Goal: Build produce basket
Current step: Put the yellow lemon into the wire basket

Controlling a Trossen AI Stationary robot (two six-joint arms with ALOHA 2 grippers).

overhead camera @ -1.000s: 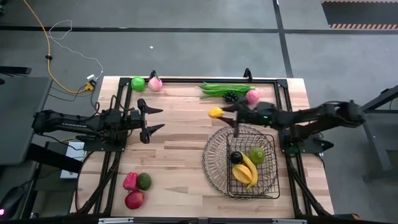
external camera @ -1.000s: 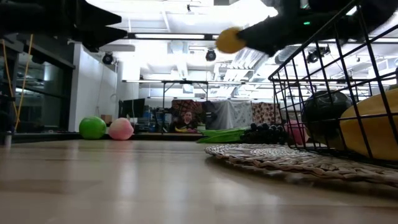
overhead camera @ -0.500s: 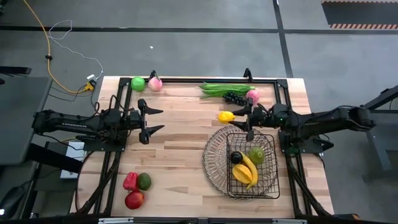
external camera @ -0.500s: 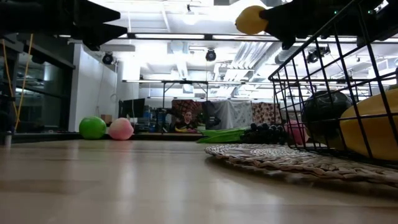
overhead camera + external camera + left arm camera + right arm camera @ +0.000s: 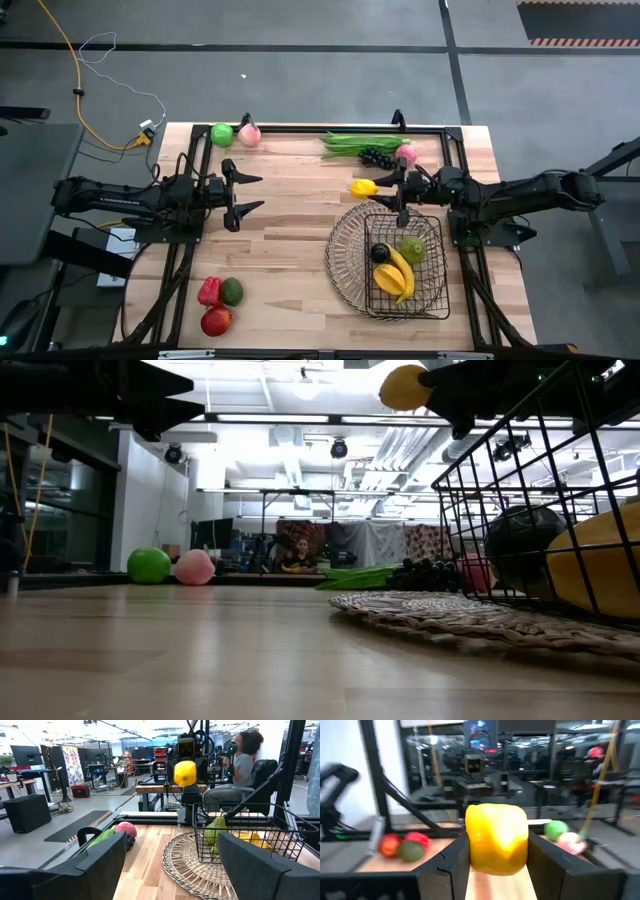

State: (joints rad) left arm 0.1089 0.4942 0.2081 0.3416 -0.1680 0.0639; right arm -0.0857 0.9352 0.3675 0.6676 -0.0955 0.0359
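Observation:
The yellow lemon [image 5: 364, 187] hangs in the air just beyond the far left rim of the wire basket [image 5: 345, 262], with my right gripper [image 5: 374, 188] shut on it. Bananas [image 5: 396, 275], a green fruit [image 5: 412, 249] and a dark fruit [image 5: 379, 253] lie in the basket's mesh centre. My left gripper [image 5: 247, 195] waits open at mid-left, level and touching nothing. On the table lie a green apple [image 5: 221, 134] and a pink peach [image 5: 249, 134] at the far left, and green beans [image 5: 360, 143], grapes [image 5: 373, 155] and another peach [image 5: 405, 155] at the far side. My right gripper pinches the lemon between its two fingers [image 5: 452, 857], one on each of its opposite sides [image 5: 472, 845]. The fingers reach in level from the table's right, pointing left. The lemon [image 5: 405, 387] is lifted clear, high above the table and higher than the basket's wire wall.
A red pepper [image 5: 209, 291], an avocado [image 5: 232, 291] and a red apple [image 5: 216, 321] sit near the front left. Bare wood lies between the two grippers. A dark frame [image 5: 330, 128] runs along the table's edges. A person [image 5: 240, 760] sits beyond the table's right end.
My right gripper has drawn back toward the table's right edge and risen a little, carrying the lemon closer to the basket's far rim; it has rolled slightly. It is moving now.

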